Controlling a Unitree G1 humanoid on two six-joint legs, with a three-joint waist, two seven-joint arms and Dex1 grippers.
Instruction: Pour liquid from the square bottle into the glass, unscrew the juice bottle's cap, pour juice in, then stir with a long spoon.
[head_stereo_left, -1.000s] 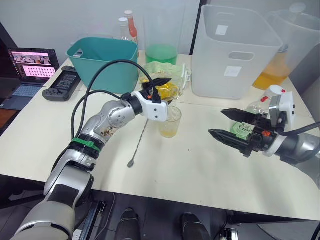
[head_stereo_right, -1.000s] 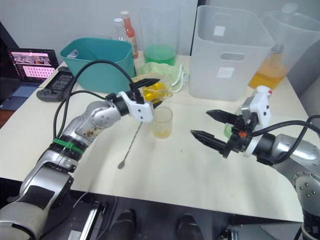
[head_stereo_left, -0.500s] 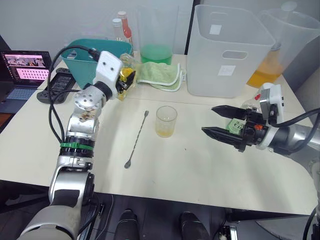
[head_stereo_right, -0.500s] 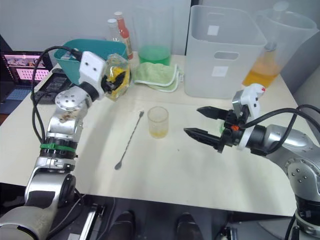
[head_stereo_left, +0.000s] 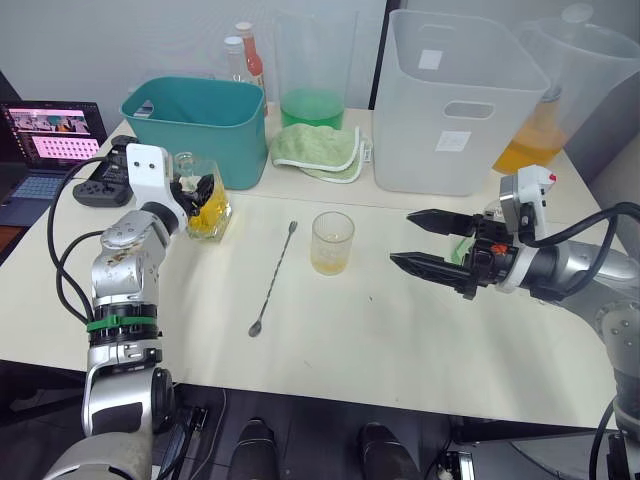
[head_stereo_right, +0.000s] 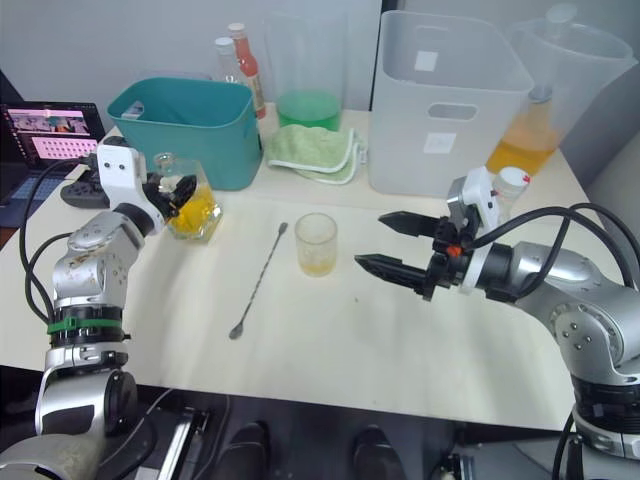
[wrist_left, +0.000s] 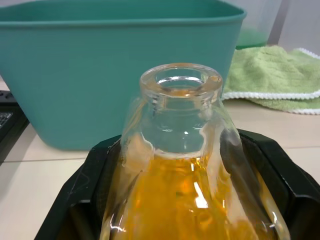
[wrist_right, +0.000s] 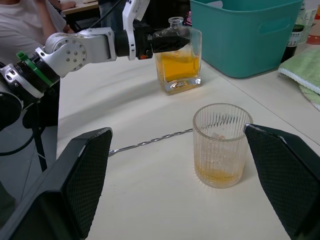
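At table centre, the long spoon lies just at 9 o'clock of the glass, which holds a little yellow liquid. Toward 3 o'clock the right gripper hangs spread wide, empty. Farther at 10 o'clock, the left gripper clamps the upright square bottle before the teal bin.

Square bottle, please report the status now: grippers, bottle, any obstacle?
Left gripper shut on square bottle, upright just above table. Right gripper open, beside glass. Long spoon lies between them.
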